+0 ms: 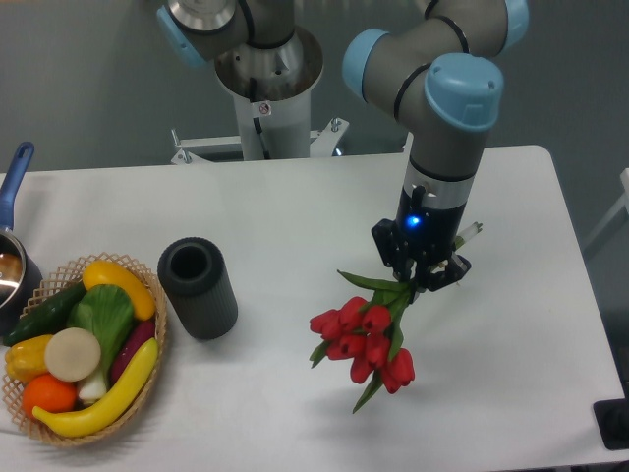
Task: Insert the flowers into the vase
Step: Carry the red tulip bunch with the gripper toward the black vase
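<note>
The flowers (366, 339) are a bunch of red tulip buds with green stems and leaves, right of the table's middle. My gripper (421, 277) is shut on the stems partway along, and the buds hang down and to the left, well above the table. The vase (198, 287) is a dark ribbed cylinder standing upright with its round mouth open, well to the left of the flowers and apart from them.
A wicker basket (155, 366) of fake vegetables and fruit stands at the front left, close beside the vase. A blue-handled metal pot (12, 258) is at the left edge. The arm's base (267, 93) stands behind the table.
</note>
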Available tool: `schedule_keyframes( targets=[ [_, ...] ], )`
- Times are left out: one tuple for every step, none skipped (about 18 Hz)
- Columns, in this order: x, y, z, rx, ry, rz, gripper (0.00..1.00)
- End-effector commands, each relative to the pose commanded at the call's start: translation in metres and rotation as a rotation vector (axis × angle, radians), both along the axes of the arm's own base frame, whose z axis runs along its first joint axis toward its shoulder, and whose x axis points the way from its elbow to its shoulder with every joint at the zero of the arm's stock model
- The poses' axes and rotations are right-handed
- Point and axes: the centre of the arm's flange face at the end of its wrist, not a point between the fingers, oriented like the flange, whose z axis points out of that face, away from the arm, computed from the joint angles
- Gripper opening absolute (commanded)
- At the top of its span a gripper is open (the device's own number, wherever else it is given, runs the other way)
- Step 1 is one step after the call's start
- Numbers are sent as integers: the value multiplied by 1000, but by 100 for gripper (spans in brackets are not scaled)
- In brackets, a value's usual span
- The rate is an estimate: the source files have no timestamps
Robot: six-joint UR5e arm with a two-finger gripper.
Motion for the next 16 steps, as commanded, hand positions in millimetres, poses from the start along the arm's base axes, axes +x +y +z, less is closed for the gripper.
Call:
schedule_keyframes(
  targets=[
    [2,2,1,10,-8,10,2],
    [4,4,3,20,-16,18,2],
    [5,6,4,31,-25,24,2],
    [8,6,6,49,-38,26,2],
    [10,9,8,76,-58,24,2],
    [12,11,10,107,-80,24,2],
    [14,13,13,134,-99,26,2],
    [17,16,16,162,-111,22,2],
    [22,21,18,177,-110,11,2],
    [27,26,19,184,-117,6,1],
    [33,32,18,190,-130,-1,1],
    [38,37,19,202,-141,-11,1],
    [44,42,20,221,-157,-27,1],
    [49,46,20,241,-179,-35,1],
    [52,49,19,256,-201,-34,1],
    [57,53,19,273,-224,-41,0]
  ],
)
